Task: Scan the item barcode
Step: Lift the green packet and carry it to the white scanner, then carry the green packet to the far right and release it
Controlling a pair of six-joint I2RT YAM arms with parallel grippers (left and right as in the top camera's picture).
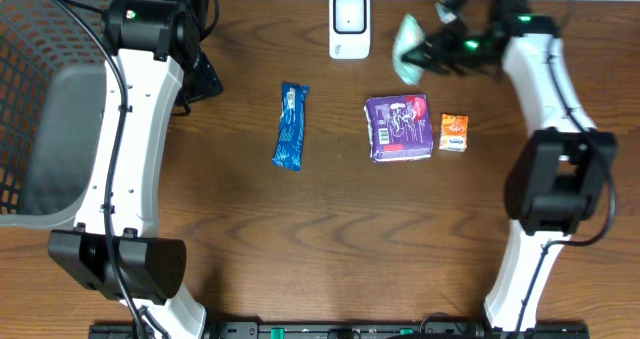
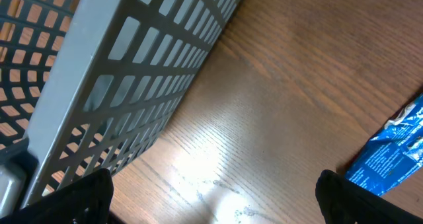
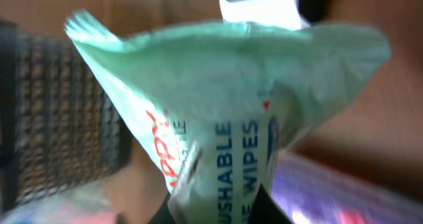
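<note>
- One grey mesh basket fills the left end of the table. The left gripper hangs just beside its wall, jaws spread wide, holding nothing.
- One purple pack lies right of centre.
- One blue packet lies well to its left.
- One green wipes pack is held up just right of the scanner, pinched at one end by the closed right gripper.
- One white scanner stands at the far edge.
- One orange box sits just beside the purple pack.
</note>
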